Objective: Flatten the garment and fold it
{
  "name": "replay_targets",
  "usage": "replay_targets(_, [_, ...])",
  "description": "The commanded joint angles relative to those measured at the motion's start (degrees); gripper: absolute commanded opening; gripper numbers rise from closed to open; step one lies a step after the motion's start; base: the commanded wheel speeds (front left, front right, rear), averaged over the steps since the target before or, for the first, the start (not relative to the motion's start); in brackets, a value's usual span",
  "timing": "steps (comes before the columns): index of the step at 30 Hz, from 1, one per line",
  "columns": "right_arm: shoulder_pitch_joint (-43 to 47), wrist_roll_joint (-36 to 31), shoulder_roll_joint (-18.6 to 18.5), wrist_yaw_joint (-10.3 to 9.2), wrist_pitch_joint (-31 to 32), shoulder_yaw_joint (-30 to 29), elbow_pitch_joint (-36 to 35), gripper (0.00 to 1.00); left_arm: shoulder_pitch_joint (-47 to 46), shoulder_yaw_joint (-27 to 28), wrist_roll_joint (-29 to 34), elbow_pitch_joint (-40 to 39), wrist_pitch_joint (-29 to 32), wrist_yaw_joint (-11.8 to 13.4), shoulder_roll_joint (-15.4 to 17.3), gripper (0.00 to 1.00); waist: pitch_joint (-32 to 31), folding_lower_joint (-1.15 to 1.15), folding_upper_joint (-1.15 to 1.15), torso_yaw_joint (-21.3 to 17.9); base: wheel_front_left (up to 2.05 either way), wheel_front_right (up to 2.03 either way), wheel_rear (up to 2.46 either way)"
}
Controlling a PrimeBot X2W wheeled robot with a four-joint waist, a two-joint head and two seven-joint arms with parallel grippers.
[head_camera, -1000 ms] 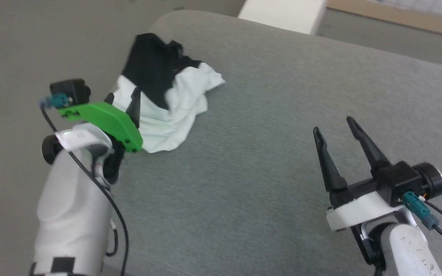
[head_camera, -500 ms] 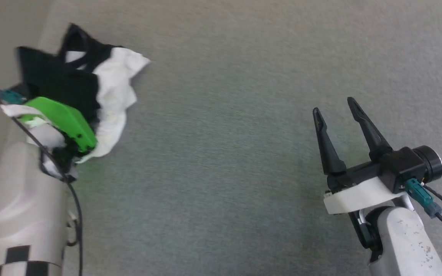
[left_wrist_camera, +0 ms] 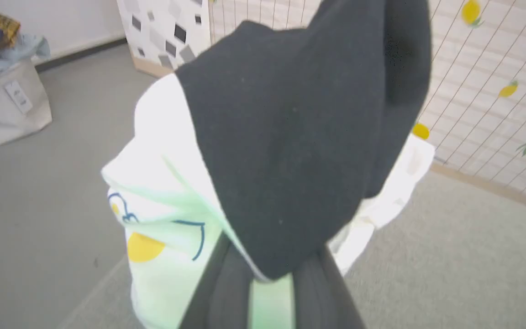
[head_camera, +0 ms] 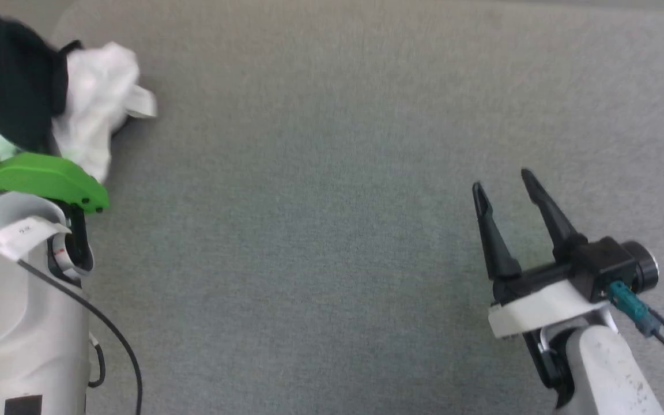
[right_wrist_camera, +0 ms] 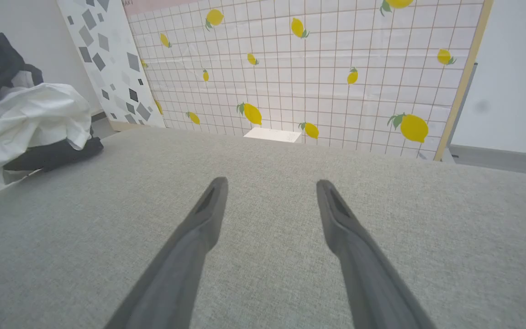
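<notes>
The garment (head_camera: pixel 98 95), white with black sleeves, hangs bunched at the far left of the head view, above my left arm's green wrist mount (head_camera: pixel 38 178). In the left wrist view, black sleeve cloth of the garment (left_wrist_camera: pixel 290 151) drapes over my left gripper (left_wrist_camera: pixel 270 278), which is shut on the cloth. A yellow-and-outline print (left_wrist_camera: pixel 144 242) shows on the white part. My right gripper (head_camera: pixel 501 181) stands open at the lower right over the grey surface, holding nothing. In the right wrist view, the right gripper (right_wrist_camera: pixel 272 183) is far from the garment (right_wrist_camera: pixel 30 119).
The grey fabric surface (head_camera: pixel 332 202) spreads wide between the arms; its left edge runs near the garment. A lemon-print grid panel (right_wrist_camera: pixel 318 68) stands behind it. A pale bag of clothes (left_wrist_camera: pixel 2 105) sits on the floor beyond the edge.
The head camera has swung, shifting the whole picture. The garment, earlier lying by my left gripper, now hangs bunched in that gripper. The right gripper stays open.
</notes>
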Motion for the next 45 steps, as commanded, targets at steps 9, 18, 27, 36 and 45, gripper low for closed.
replay_targets(9, [5.3,1.2,0.0,-0.08,-0.3,-1.7,-0.1,1.00,0.7,-4.8,5.7,-13.7,-9.5,-0.8,-1.3,0.00,-15.3,0.00,0.00,-1.5,0.00,0.00,0.00])
replay_targets(18, [9.1,1.0,0.0,-0.08,1.4,-3.1,-1.8,1.00,-1.8,-14.4,6.3,-22.6,-7.4,-3.5,-8.4,0.00,-19.4,0.00,0.00,-8.7,0.00,0.00,0.00])
replay_targets(27, [10.2,0.9,0.0,-0.08,2.8,-2.0,-3.2,1.00,-8.3,-25.7,0.8,-23.0,-6.2,-5.8,-12.4,0.00,-20.3,0.00,0.00,-17.0,0.00,0.00,0.00])
replay_targets(36, [10.9,1.4,0.0,-0.08,3.2,-1.5,-3.4,1.00,-4.2,-39.7,-7.9,-15.0,-3.4,-3.0,-12.6,0.00,-18.9,0.00,0.00,-23.4,0.00,0.00,0.00])
replay_targets(45, [9.8,1.9,0.0,-0.08,2.7,-1.9,-3.4,1.00,3.7,-51.1,-14.2,2.5,13.4,-6.5,-12.6,0.00,-16.5,0.00,0.00,-24.6,0.00,0.00,0.00])
